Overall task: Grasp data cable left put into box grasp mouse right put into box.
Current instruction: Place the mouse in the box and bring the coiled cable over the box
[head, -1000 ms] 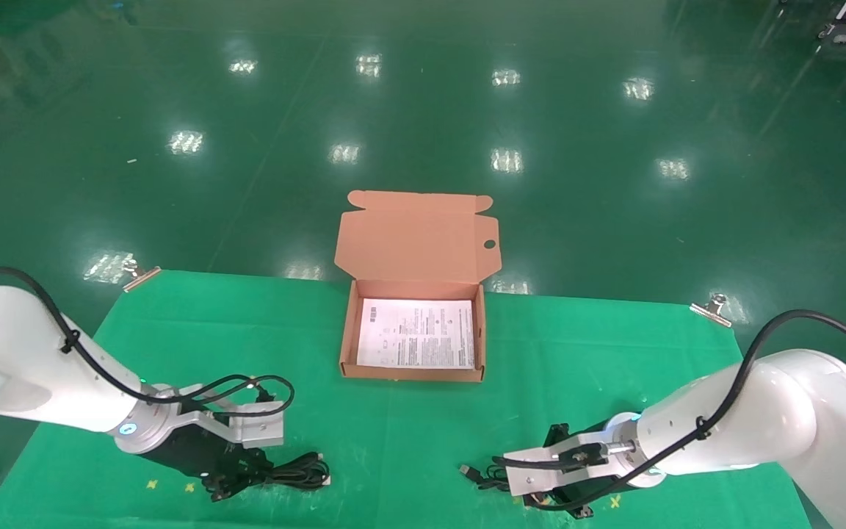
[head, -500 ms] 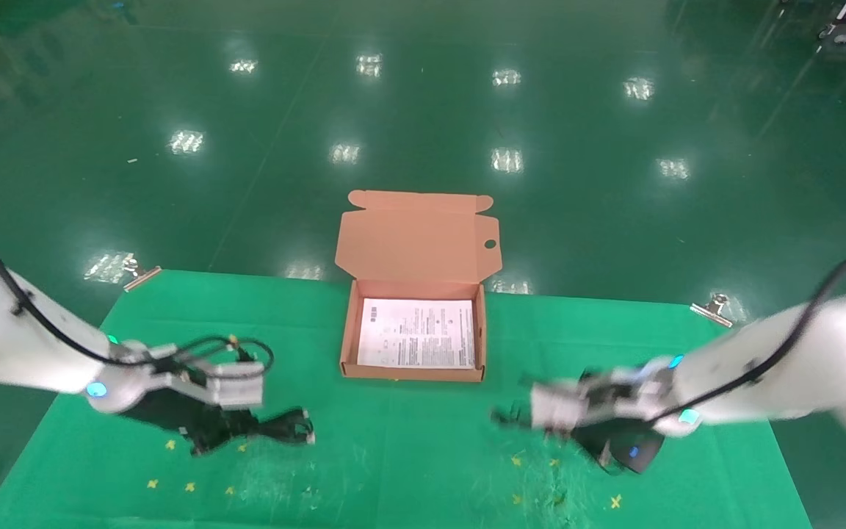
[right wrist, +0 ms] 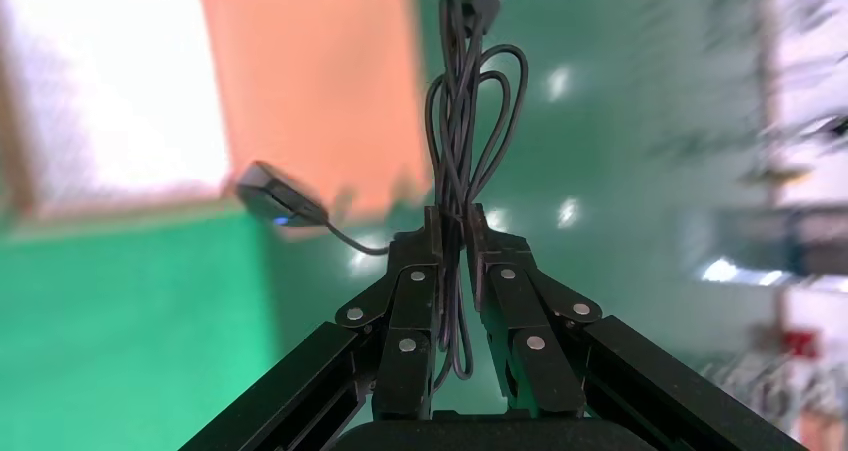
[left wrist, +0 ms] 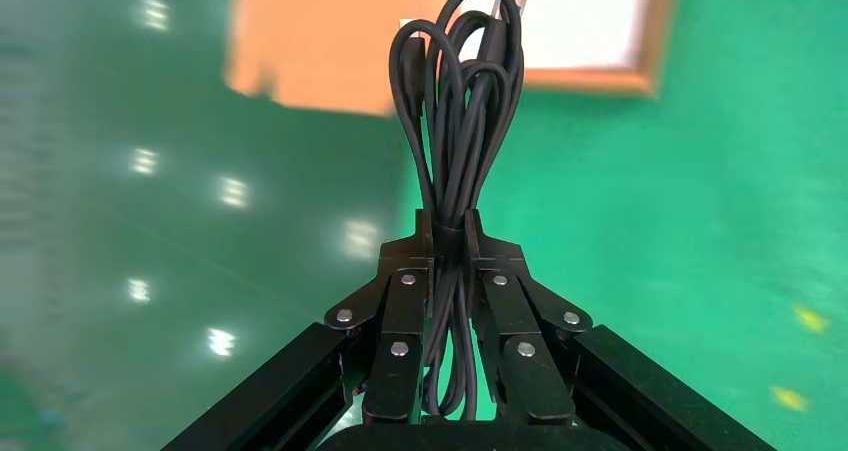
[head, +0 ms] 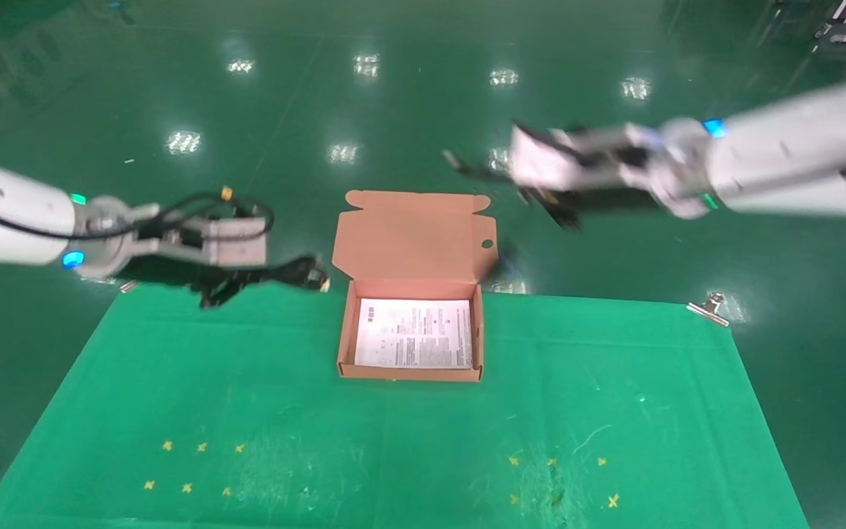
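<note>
Box (head: 414, 261) — open, lid hinged back, on the green cloth (head: 247, 411), lying between both tools and below them. Left gripper (left wrist: 448, 233) — jaws clamped on the data cable (left wrist: 462, 101), long axis pointing at the box; the nearer arm. Right gripper (right wrist: 453, 226) — clamped on the bundled cord, mouse (right wrist: 278, 201) dangling beside the lid.

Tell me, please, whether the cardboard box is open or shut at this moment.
Open. The box has its hinged lid standing up behind the tray, and the white printed sheet lies exposed on its floor.
</note>
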### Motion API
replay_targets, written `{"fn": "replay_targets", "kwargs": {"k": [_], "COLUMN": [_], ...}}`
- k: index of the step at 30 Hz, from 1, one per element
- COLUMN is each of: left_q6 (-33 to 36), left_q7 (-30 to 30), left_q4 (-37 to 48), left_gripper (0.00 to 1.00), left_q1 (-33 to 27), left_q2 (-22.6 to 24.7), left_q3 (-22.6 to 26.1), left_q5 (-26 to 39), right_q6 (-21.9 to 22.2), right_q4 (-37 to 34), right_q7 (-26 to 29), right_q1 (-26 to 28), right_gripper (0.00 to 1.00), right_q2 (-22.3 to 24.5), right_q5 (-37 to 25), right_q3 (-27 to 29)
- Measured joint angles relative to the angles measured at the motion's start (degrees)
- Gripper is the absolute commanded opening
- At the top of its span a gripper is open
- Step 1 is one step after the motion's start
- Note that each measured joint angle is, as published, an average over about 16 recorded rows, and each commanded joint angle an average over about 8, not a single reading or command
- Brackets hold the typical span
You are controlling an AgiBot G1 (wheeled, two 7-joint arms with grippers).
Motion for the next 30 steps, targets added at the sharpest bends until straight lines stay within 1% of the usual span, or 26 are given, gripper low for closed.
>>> {"fn": "replay_targets", "kwargs": {"k": [7, 12, 15, 19, 24, 30], "left_q6": [-3.45, -5.11, -5.44, -5.12, -3.68, -1.07], "left_q7": [-4.69, -6.98, -7.85, -8.89, -10.78, -14.06], "left_q4": [-2.09, -1.76, -1.61, -2.0, -2.83, -3.75], "left_gripper": [0.0, 0.0, 0.0, 0.0, 0.0, 0.0], "left_q1": [-2.44, -3.65, -3.99, -4.11, -4.29, -5.0], "left_q2": [1.48, 2.57, 2.69, 2.09, 0.73, -1.06], "left_q3": [-0.59, -0.64, -0.49, -0.04, 0.96, 2.47], "left_q5": [2.71, 4.51, 5.42, 6.8, 9.42, 13.62], "right_q6": [5.78, 8.61, 9.42, 10.07, 11.02, 12.81], "right_q4": [-9.43, -15.09, -16.71, -16.95, -16.23, -15.51], "right_q7": [-7.32, -12.48, -14.25, -15.18, -14.94, -14.02], "right_q1": [4.72, 6.61, 6.92, 6.48, 5.37, 3.86], "right_gripper": [0.0, 0.0, 0.0, 0.0, 0.0, 0.0], "right_q2": [-8.49, -12.45, -13.52, -13.92, -14.01, -14.36], "right_q5": [3.5, 6.4, 7.89, 9.48, 10.99, 12.76], "right_q3": [1.4, 1.7, 1.46, 0.6, -1.21, -4.63]}}
